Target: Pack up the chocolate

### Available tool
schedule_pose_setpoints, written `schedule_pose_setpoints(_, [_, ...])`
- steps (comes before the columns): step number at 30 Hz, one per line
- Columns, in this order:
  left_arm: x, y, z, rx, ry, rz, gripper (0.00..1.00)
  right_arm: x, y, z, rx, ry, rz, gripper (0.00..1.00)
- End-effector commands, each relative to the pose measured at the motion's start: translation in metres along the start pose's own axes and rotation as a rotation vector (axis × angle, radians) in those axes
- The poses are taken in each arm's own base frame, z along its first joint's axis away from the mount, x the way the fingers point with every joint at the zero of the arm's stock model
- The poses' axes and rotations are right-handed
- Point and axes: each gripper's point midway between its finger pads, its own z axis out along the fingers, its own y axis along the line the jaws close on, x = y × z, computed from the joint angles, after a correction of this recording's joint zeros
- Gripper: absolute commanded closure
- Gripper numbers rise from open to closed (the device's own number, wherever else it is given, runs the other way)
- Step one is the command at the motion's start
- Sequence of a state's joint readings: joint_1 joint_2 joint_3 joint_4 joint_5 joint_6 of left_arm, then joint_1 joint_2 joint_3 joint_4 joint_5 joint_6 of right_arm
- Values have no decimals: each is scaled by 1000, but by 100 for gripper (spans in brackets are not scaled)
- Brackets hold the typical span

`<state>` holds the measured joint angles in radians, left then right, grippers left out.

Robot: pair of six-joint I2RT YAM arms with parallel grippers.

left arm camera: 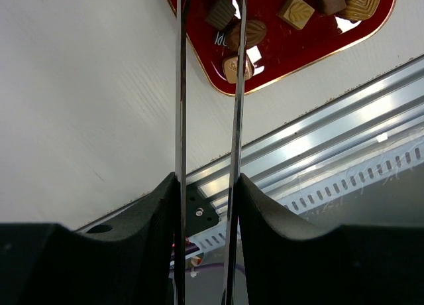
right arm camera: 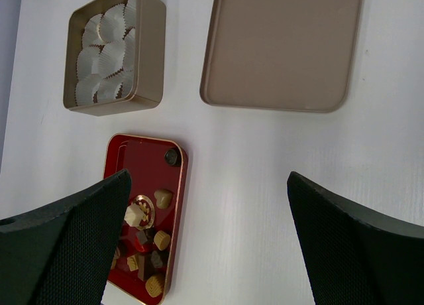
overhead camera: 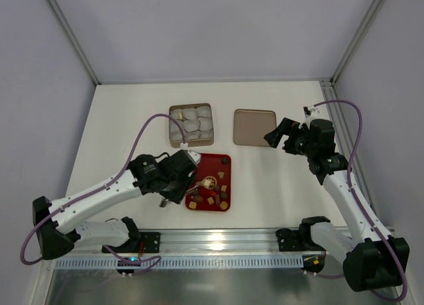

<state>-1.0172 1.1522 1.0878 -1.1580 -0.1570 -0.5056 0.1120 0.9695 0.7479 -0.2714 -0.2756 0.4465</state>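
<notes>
The chocolate [overhead camera: 211, 193] is several small brown and tan pieces lying in a red tray [overhead camera: 215, 164]. It also shows in the left wrist view [left arm camera: 296, 10] and the right wrist view [right arm camera: 161, 239]. My left gripper [overhead camera: 188, 178] is shut on thin metal tweezers [left arm camera: 180, 106], whose two blades reach over the tray's near corner [left arm camera: 298, 50]. The blade tips are out of the wrist view. My right gripper [overhead camera: 283, 134] hangs open and empty above the table beside the lid; in its own view [right arm camera: 209, 179] the tray [right arm camera: 139, 160] lies to the left.
A square golden tin [overhead camera: 172, 127] holding whitish paper cups [overhead camera: 191, 124] stands behind the tray. Its flat lid [overhead camera: 254, 127] lies to its right. The aluminium rail [overhead camera: 218, 239] runs along the table's near edge.
</notes>
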Motion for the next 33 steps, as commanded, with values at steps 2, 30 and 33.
schedule_pose_setpoints(2, [-2,-1,1,2,-6,27,61,-7,4,-2,-6,-30,-27,0])
schedule_pose_setpoints(30, [-6,-4,8,-6,11,44,64,-7,3,-1,-4,-29,-25,0])
schedule_pose_setpoints(33, [-7,-5,10,-6,15,49,65,-7,2,-1,-2,-25,-26,0])
